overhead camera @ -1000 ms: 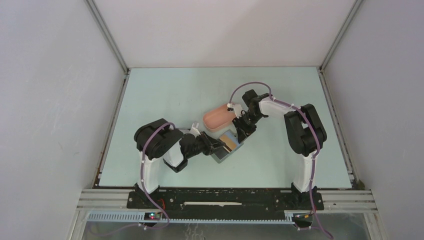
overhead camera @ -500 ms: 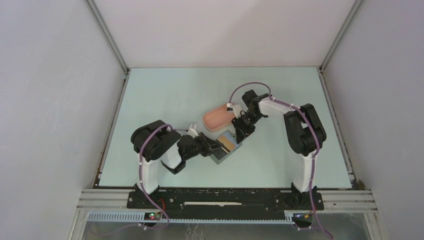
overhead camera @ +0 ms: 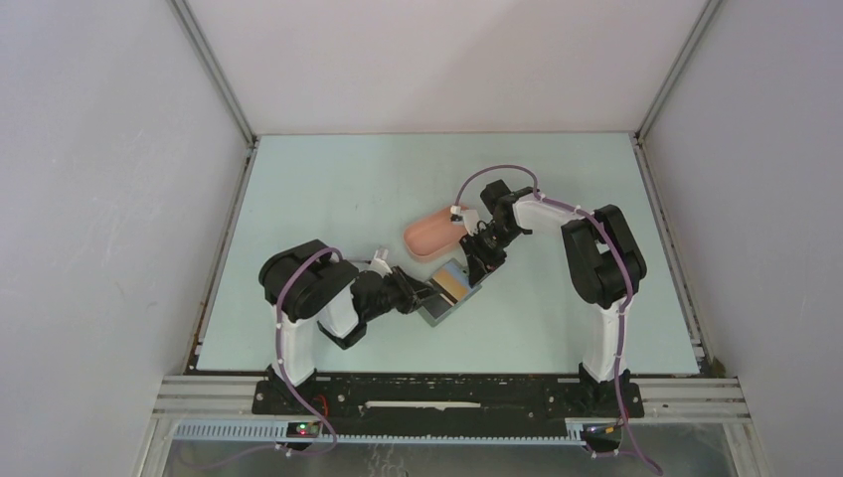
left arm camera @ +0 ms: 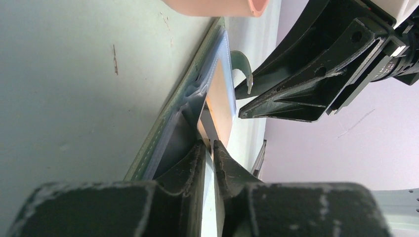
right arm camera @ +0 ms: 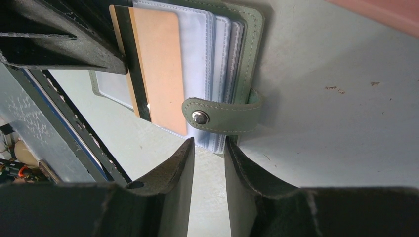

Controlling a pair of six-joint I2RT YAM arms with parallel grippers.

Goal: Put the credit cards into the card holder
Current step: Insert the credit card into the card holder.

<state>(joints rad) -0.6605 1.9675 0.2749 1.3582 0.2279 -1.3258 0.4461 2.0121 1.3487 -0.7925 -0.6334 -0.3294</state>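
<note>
The card holder (overhead camera: 437, 309) lies open at mid-table, grey-green (right arm camera: 253, 39) with clear sleeves and a snap strap (right arm camera: 222, 116). A tan credit card (right arm camera: 160, 64) with a dark stripe lies on its sleeves, part way in. My left gripper (left arm camera: 209, 144) is shut on that card's (left arm camera: 221, 98) near edge, reaching in from the left (overhead camera: 427, 295). My right gripper (right arm camera: 208, 144) comes from the far side (overhead camera: 475, 268), its jaws part open at the edge of the sleeve pack just below the strap. Any other credit cards are out of view.
A pink oblong tray (overhead camera: 429, 237) sits just beyond the holder, close to the right wrist. The right gripper's black fingers (left arm camera: 296, 89) hang right over the card in the left wrist view. White walls enclose the table on three sides.
The left arm has drawn slightly back to the left, and the holder with the card has shifted a little with it. Both grippers look unchanged.
</note>
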